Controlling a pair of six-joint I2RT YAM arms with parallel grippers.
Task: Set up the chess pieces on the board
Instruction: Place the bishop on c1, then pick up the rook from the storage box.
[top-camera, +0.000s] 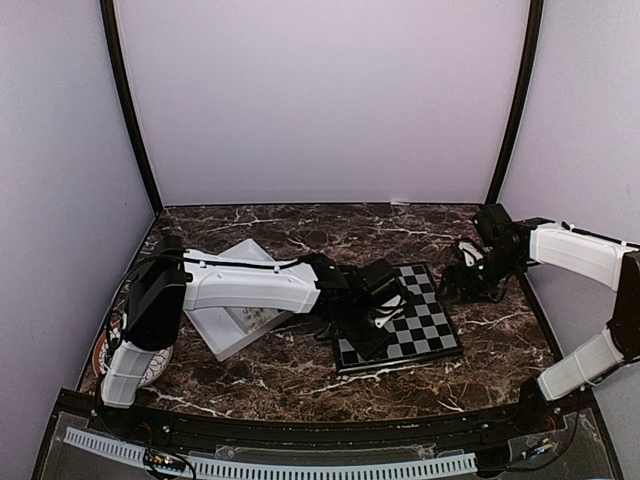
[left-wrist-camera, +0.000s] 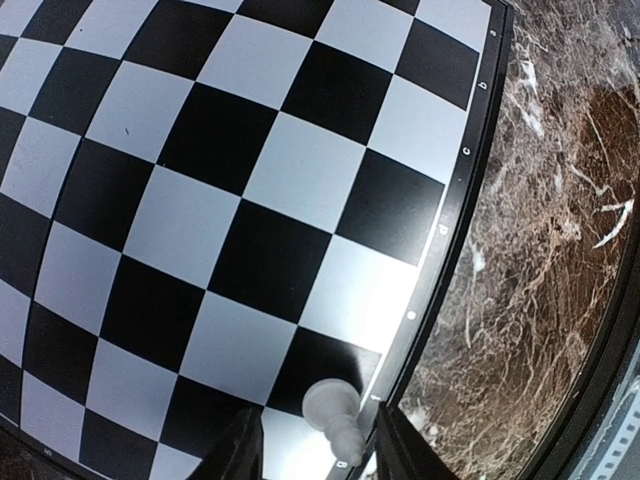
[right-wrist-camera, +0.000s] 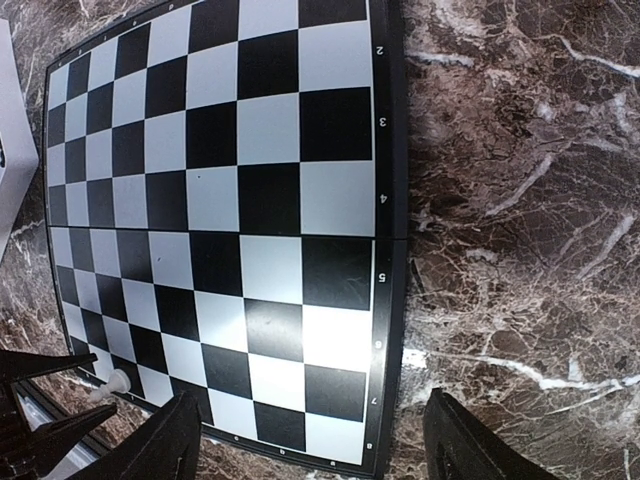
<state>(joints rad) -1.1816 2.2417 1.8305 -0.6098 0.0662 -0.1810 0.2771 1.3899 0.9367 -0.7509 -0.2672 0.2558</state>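
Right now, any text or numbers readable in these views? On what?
"2": border of the board, right wrist view.
"3": same border.
"4": same border.
"5": same border.
Further border marks, both wrist views: mostly too small to read.
No other text.

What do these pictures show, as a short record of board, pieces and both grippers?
board: flat black-and-pale checked chessboard, on the brown marble table
pieces on board: one small white plastic chess piece, on an edge square near a corner
left gripper: open, straddling that piece
right gripper: open, holding nothing
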